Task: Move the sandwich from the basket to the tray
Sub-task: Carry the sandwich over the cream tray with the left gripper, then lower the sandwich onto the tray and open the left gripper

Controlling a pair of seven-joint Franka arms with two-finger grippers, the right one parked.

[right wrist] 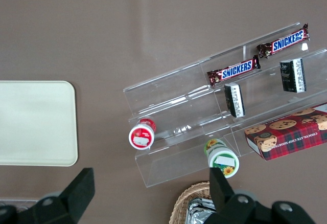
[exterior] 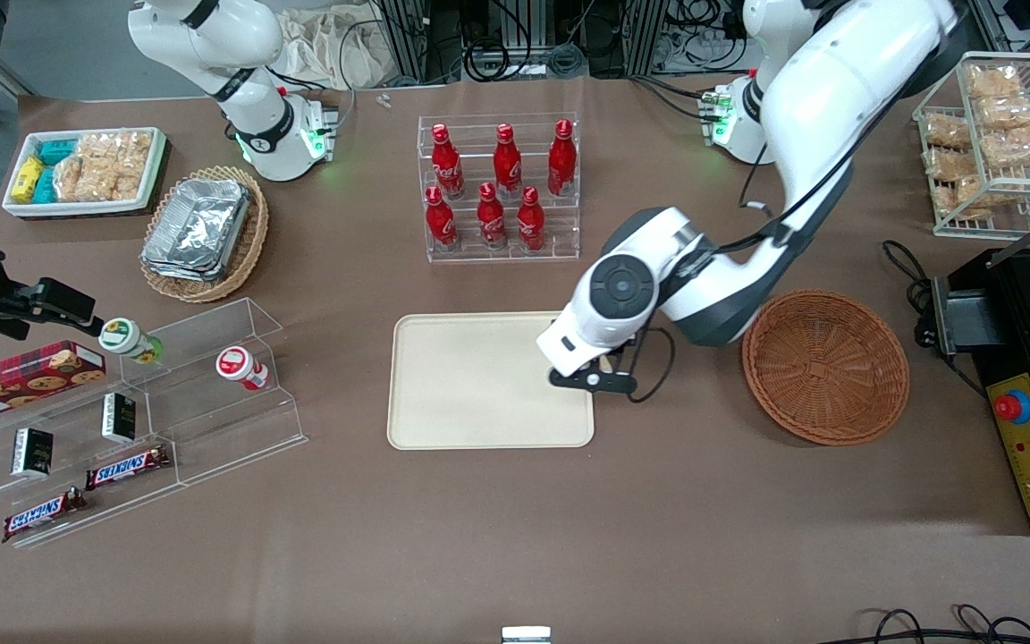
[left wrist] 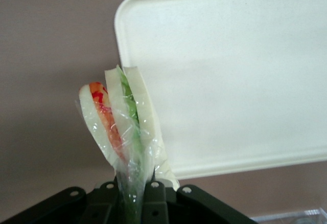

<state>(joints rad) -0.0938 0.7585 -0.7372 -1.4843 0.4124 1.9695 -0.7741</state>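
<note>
A: Start at the parked arm's end of the tabletop. What's there?

B: A white bin of snack packets (exterior: 84,170) near the edge farthest from the front camera, and a tan wicker basket with foil containers (exterior: 204,233) just beside it. Nearer the camera stands a clear stepped acrylic rack (exterior: 148,420) with a cookie box (exterior: 23,380), two small cups (exterior: 242,367) and two Snickers bars (exterior: 126,467).

A: And toward the middle?

B: A clear stand with six red bottles (exterior: 499,190). Nearer the camera than that lies the tray (exterior: 470,380), cream, flat, with nothing resting on its surface.

A: Where is the gripper?

B: The gripper (exterior: 594,379) hangs over the tray's edge on the working arm's side, by the corner farther from the camera. In the wrist view the gripper (left wrist: 137,196) is closed tight on the sandwich (left wrist: 120,127), which stands on edge out of the fingers, white bread with a red layer and a green layer under clear wrap.

A: Is the sandwich down on the tray?

B: No. It's held above a tray (left wrist: 230,75) corner, partly over the rim and partly over bare brown tabletop (left wrist: 51,55). From the front the arm hides it.

A: And the basket?

B: The basket (exterior: 825,365), reddish-brown wicker, sits beside the tray toward the working arm's end, apart from it, with nothing in it. Past it, a wire rack of bagged snacks (exterior: 998,134) and a black appliance (exterior: 1029,385) at the tabletop's edge.
</note>
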